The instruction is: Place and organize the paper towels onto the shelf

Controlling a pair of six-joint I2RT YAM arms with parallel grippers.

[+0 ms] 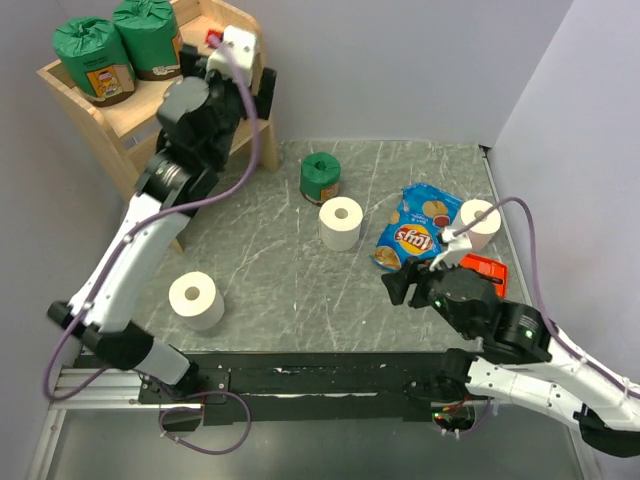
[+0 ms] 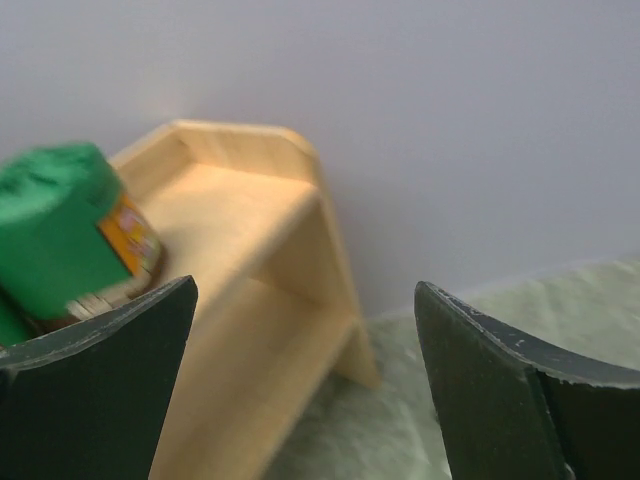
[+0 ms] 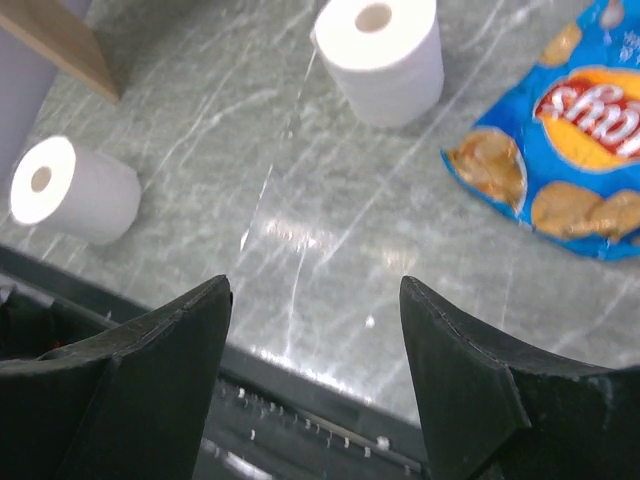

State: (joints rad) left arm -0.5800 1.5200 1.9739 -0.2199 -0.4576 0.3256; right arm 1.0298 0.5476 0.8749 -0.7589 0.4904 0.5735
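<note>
Clearance first: L gripper (image 2: pixel 305 300) wide open, empty, just beside 2 green rolls (image 1: pixel 97 52) on shelf (image 1: pixel 130 110) top tier far left, so back out straight w/o clipping; R gripper (image 3: pixel 315 300) half open, empty, near right.

Your left arm (image 1: pixel 140 225) reaches far forward and up with its wrist raised. The left fingers (image 2: pixel 110 370) stand wide apart with nothing between them. Your right arm (image 1: pixel 530 370) sits folded low and close in, and the right fingers (image 3: pixel 150 370) are parted, empty and tilted downward.
</note>
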